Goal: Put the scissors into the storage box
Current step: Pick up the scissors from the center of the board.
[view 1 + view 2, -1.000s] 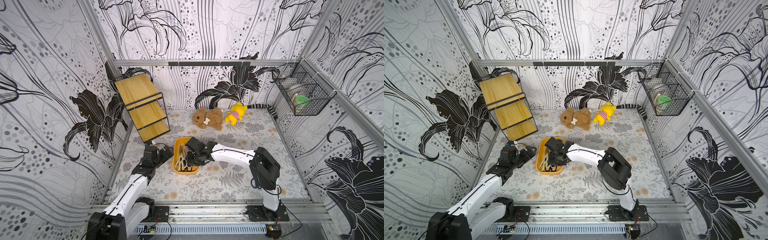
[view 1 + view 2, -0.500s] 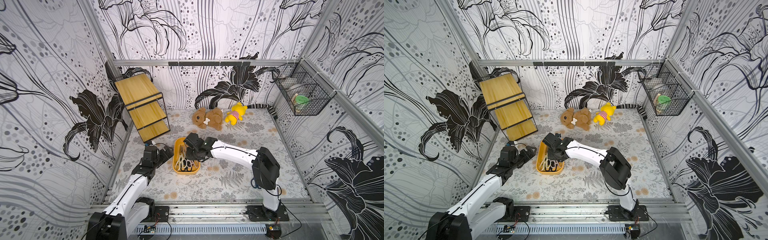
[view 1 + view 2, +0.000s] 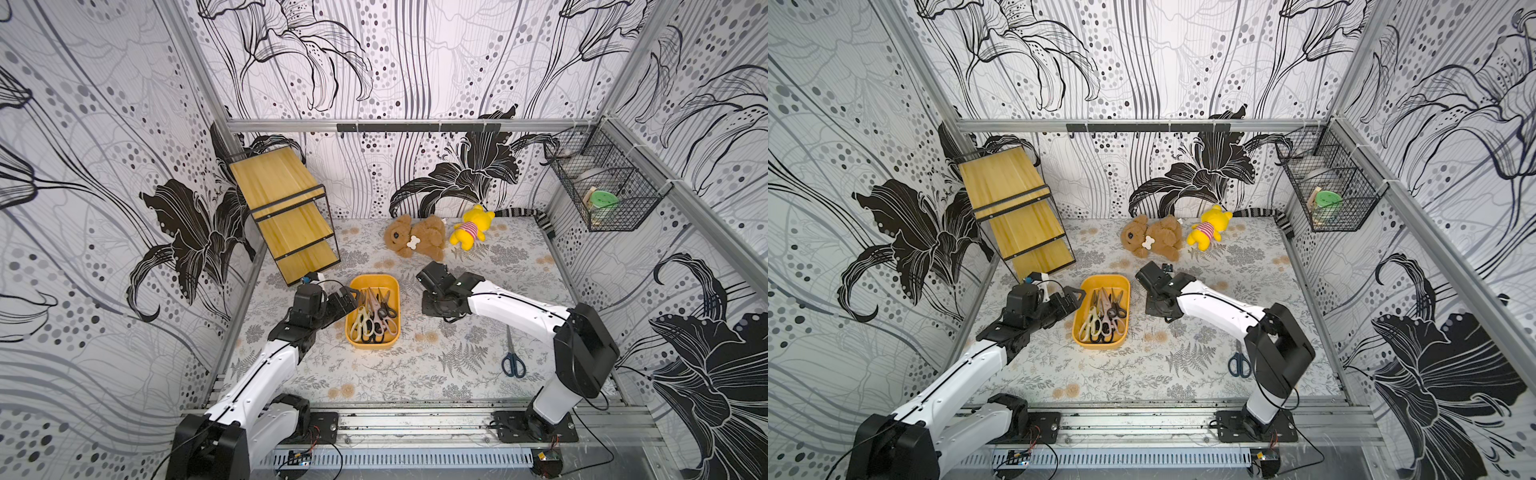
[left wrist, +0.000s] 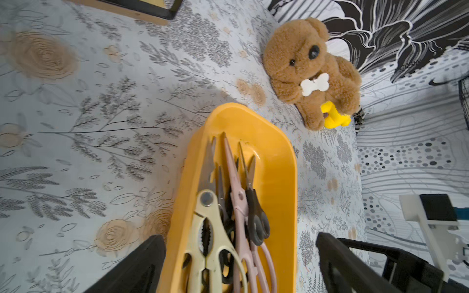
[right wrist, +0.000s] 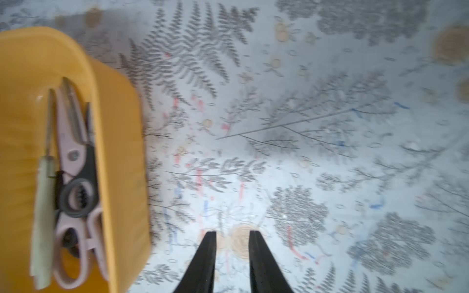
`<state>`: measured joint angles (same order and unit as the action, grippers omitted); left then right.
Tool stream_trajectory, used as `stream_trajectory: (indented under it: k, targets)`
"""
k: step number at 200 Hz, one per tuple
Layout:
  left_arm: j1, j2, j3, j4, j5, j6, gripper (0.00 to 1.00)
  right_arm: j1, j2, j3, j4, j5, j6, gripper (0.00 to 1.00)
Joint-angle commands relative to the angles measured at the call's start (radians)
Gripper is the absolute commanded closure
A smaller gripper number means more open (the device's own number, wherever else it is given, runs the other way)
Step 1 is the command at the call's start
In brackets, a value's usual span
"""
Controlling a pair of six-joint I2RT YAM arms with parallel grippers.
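Our left gripper (image 4: 237,238) stands spread wide and pinches nothing. In the left wrist view its 2 fingers (image 4: 142,261) flank the near end of the storage box (image 4: 279,177); we cannot tell whether they touch its wall. Our right gripper (image 5: 232,232) hangs over bare table (image 5: 330,152) just beside the box, its 2 fingers only narrowly parted with nothing between them. That view is blurred.

Inside the box the scissors (image 3: 372,318) lie lengthwise in a heap: a cream pair (image 4: 208,228), a pinkish pair (image 4: 238,203) and a black-handled pair (image 4: 256,220) are plain to us. 1 blue-handled pair (image 3: 512,357) lies on the table near the right arm's elbow, well apart from the box. A brown teddy (image 3: 415,241) and a yellow toy (image 3: 469,228) lie at the far edge.
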<state>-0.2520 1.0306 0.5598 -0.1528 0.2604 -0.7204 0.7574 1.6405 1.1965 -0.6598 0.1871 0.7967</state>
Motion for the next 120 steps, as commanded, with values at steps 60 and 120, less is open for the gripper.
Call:
stream_trajectory:
  k: [60, 120]
  targets:
    - [-0.289, 0.153, 0.158, -0.047, -0.186, 0.05, 0.03, -0.243, -0.346, -0.41, -0.104, 0.07, -0.037, 0.74]
    - [-0.367, 0.175, 0.169, -0.051, -0.254, 0.036, 0.03, -0.352, -0.455, -0.615, -0.084, 0.002, -0.016, 0.75]
